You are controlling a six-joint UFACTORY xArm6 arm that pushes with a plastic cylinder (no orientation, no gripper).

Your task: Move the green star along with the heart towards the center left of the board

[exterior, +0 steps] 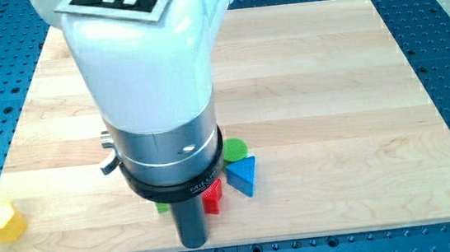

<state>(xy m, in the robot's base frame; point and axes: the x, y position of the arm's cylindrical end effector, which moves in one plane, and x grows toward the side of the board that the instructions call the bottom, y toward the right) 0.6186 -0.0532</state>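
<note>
My tip (193, 245) sat at the bench's (329, 91) bottom edge; no claw showed. The arm (146, 84) hid a green block (162, 206) beside the red block (213, 197), blue triangle (243, 175) and green disc (235, 150). A yellow block (2, 221) lay far left.

A cluster of blocks sits low on the board (329, 91), just right of my tip (193, 245): the circle (235, 149) above the triangle (244, 176), the heart (213, 197) left of the triangle. A lone hexagon (2, 221) lies at the view's bottom-left corner.
</note>
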